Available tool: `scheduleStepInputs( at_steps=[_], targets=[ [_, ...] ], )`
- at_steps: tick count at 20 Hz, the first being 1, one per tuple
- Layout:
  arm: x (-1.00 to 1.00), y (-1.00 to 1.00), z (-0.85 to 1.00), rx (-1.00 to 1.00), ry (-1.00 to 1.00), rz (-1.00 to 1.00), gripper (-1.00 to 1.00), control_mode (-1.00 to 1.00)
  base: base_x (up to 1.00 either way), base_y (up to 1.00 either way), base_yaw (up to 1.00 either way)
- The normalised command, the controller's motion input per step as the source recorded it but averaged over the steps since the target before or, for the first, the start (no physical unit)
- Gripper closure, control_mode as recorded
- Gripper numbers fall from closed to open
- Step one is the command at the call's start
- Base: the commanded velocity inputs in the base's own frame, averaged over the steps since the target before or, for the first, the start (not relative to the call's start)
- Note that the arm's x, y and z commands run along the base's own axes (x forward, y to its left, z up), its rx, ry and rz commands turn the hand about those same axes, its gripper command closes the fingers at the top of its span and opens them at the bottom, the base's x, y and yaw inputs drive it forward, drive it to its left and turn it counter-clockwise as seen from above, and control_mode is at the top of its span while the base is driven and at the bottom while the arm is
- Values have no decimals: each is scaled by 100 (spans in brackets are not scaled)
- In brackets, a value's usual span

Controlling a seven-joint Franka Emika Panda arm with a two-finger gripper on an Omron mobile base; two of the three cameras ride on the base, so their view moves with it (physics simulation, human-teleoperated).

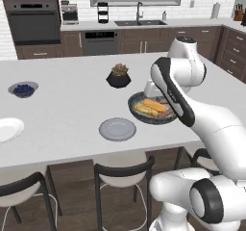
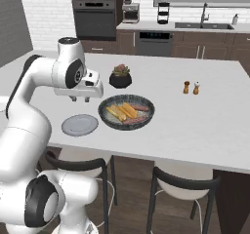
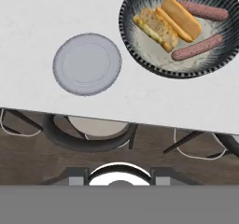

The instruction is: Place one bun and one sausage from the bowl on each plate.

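The dark speckled bowl (image 3: 140, 50) stands on the white counter (image 1: 67, 105) near its front edge. It holds two buns (image 3: 169, 23) side by side and two sausages (image 3: 198, 47), both on the right side of the buns. The grey plate (image 3: 87, 63) lies just beside the bowl, apart from it and bare. The white plate (image 1: 7, 129) lies well apart, at the far left of the counter in the left base view.

The gripper (image 2: 80, 99) hangs high in front of the grey plate and the bowl, out over the counter's front edge, touching neither. Its fingers point down; I cannot tell how wide they stand, and nothing is between them.

Behind the bowl stands a black pot with a succulent (image 1: 118, 76). A small bowl of blueberries (image 1: 22, 89) is at the left, two shakers (image 2: 191, 87) at the right. Dark stools (image 1: 122, 174) stand under the counter edge. Behind are an oven (image 1: 31, 20) and a sink (image 1: 138, 21).
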Motion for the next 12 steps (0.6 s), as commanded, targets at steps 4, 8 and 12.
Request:
scheduleStepInputs(
  at_steps=[4, 8, 12],
  targets=[
    [-2, -9, 0, 0, -3, 3, -100, -100, 0, 0, 0],
    [33, -36, 0, 4, 0, 1, -100, -100, 0, 0, 0],
    [70, -64, -14, 5, 0, 3, -100, -100, 0, 0, 0]
  ],
)
